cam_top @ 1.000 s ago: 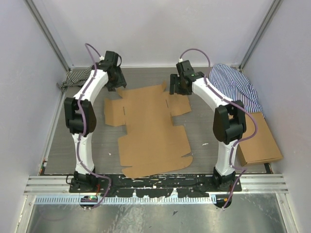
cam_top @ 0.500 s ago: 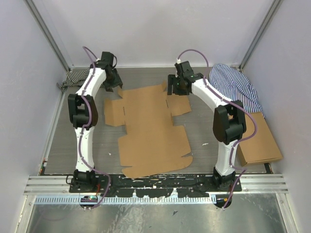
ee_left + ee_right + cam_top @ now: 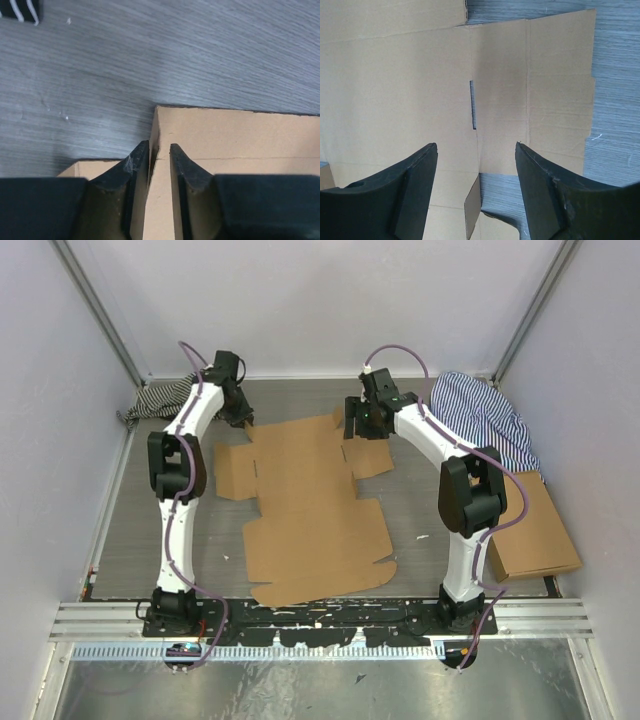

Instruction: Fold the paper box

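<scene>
No legible text, label, brand or number anywhere — paper box (image 3: 305,505) plain, unprinted.

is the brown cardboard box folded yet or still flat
Spread, not folded: the brown corrugated cardboard die-cut lies open on the grey table, flaps out.

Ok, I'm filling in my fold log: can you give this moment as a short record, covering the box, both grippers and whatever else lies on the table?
paper box: unfolded sheet on the table
left gripper: at the sheet's far left corner, jaws narrow astride a cardboard edge; grip uncertain
right gripper: open over the far right flap, near the slit, holding nothing
cloths: striped cloth at far left corner; blue striped cloth far right
cardboard rectangle: flat at the right edge, apart from the box
</scene>
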Tool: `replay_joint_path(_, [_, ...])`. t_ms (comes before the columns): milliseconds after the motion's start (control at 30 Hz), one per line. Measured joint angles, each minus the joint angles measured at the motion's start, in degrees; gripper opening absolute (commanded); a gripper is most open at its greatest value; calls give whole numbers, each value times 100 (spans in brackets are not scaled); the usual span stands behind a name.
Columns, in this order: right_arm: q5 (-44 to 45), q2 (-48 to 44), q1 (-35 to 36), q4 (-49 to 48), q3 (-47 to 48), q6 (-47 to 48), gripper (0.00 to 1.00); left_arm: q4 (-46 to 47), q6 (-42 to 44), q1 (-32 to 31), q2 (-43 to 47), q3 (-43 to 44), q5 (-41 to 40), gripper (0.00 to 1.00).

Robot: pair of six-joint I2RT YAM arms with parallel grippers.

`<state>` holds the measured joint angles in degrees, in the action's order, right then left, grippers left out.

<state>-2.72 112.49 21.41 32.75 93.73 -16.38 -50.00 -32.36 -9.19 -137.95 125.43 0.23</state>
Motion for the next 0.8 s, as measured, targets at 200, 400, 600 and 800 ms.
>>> replay_joint_path(200, [-15, 0, 0, 4, 0, -2, 68, 17, 72, 0, -92, 260, 129, 0])
replay_joint_path(400, [-9, -7, 0, 35, 2, -24, 68, 170, 278, 0, 205, -103, 293, 0])
replay_joint_path(600, [76, -114, 0, 245, 151, -26, 69, 326, 658, -42, 1117, -708, 457, 0])
replay_joint_path(800, [160, -527, 0, 382, 286, 39, 72, 352, 1283, -365, 2035, -831, 238, 0])
